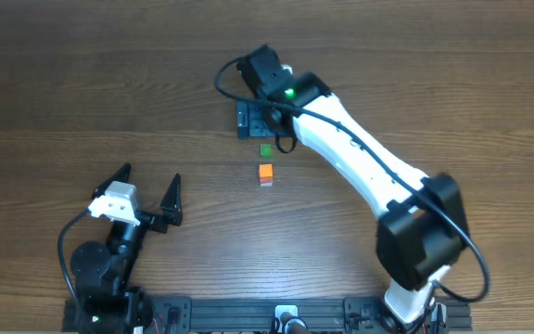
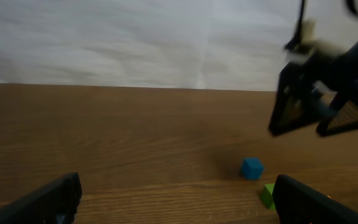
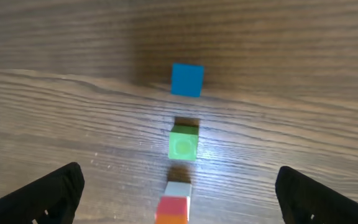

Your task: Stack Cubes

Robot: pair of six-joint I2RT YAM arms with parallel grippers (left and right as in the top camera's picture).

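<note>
Two small cubes and a stack of cubes stand in a line on the wooden table. The blue cube (image 3: 186, 79) is farthest out, the green cube (image 3: 183, 144) is in the middle, and nearest the arms' bases is an orange-topped stack of cubes with white and red showing in it (image 3: 175, 200). My right gripper (image 3: 179, 174) hangs open above the line, lifted clear of the cubes; in the top view it (image 1: 253, 117) is at the upper middle. My left gripper (image 1: 148, 193) stands open and raised at the left, holding nothing. It faces the blue cube (image 2: 252, 168) and green cube (image 2: 267, 195) from a distance.
The wooden table (image 1: 82, 83) spreads bare to the left and right of the cubes. The right arm (image 1: 360, 158) slants across the table from its base at the lower right. A pale wall (image 2: 135, 37) rises behind the far table edge.
</note>
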